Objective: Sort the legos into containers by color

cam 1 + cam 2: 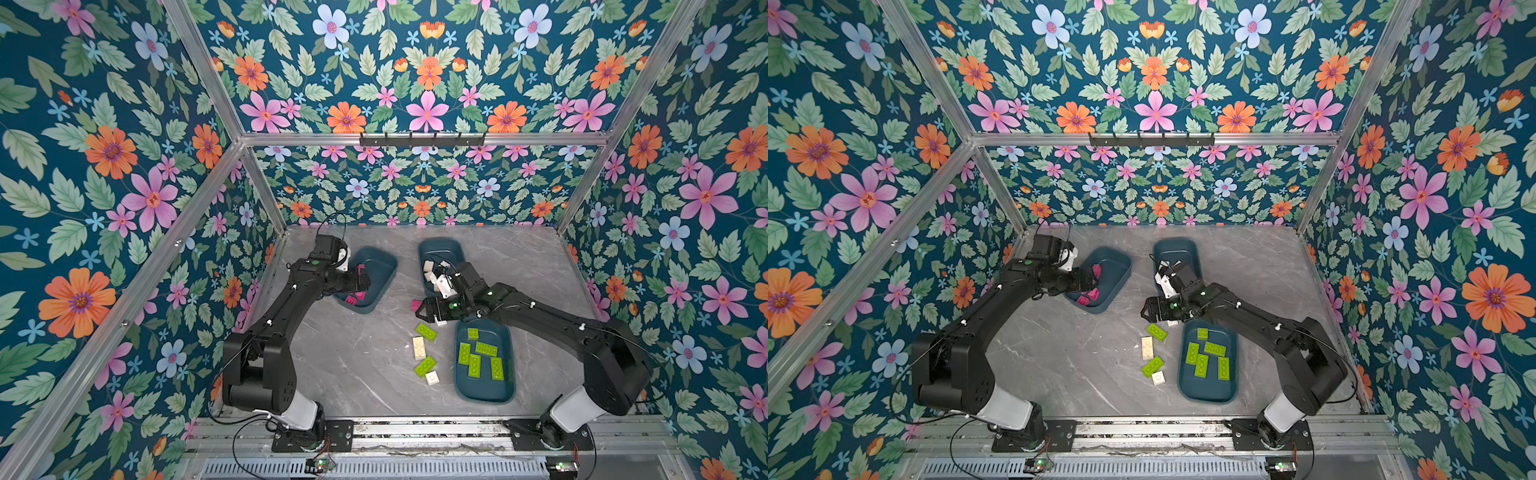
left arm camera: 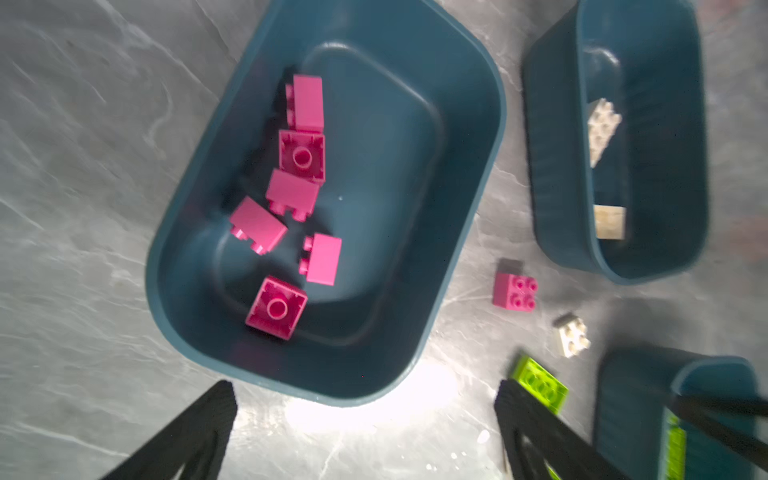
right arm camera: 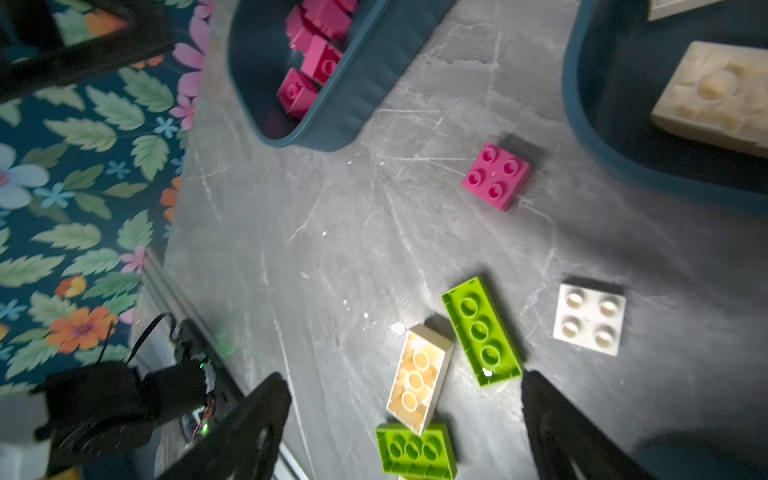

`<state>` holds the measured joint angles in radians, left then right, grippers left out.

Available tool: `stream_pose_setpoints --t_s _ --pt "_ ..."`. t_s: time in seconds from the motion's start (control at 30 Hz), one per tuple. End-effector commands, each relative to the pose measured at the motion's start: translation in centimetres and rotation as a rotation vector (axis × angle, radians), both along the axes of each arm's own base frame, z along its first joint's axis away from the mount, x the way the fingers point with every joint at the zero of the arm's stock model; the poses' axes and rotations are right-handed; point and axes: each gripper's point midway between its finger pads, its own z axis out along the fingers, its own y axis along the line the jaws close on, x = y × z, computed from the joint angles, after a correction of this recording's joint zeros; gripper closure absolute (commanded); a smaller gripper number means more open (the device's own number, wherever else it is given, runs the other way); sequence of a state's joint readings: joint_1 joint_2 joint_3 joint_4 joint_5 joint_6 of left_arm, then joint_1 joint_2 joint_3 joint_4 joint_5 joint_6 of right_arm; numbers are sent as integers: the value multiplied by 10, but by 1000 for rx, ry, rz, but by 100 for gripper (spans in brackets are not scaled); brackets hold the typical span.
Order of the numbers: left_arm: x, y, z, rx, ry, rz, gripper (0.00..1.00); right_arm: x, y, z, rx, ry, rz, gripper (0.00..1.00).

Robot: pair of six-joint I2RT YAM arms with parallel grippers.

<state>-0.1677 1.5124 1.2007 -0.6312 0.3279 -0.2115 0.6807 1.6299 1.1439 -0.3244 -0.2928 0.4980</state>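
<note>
My left gripper (image 1: 368, 284) hangs open and empty over the left container (image 1: 386, 270), which holds several pink legos (image 2: 301, 156). In the left wrist view the gripper (image 2: 365, 415) has only tabletop and the tub's rim between its fingers. My right gripper (image 1: 420, 311) is open above the loose legos. In the right wrist view the gripper (image 3: 407, 415) has a cream oblong lego (image 3: 419, 378) lying upside down between its fingers, untouched. Around it lie two green legos (image 3: 482, 332) (image 3: 415, 449), a white square lego (image 3: 590, 318) and a pink lego (image 3: 496, 176).
The back container (image 1: 440, 249) holds white legos and is partly covered by the right arm. The front right container (image 1: 484, 395) holds several green legos (image 1: 473, 365). A small white lego (image 1: 432, 377) lies nearest the front. Flowered walls close in the table.
</note>
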Motion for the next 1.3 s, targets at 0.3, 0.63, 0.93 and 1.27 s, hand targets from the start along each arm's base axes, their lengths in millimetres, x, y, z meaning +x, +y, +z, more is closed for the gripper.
stream_pose_setpoints --t_s 0.3,0.63,0.93,1.27 --pt "-9 7 3 -134 -36 26 0 54 16 -52 -297 -1 -242 24" --pt "-7 8 4 -162 -49 40 0 75 21 -81 -393 -2 -292 36" --pt "-9 11 -1 -154 -41 57 0 83 25 -97 -433 -8 -302 48" --pt "-11 18 -11 -123 -19 76 0 86 30 -108 -491 -38 -279 63"
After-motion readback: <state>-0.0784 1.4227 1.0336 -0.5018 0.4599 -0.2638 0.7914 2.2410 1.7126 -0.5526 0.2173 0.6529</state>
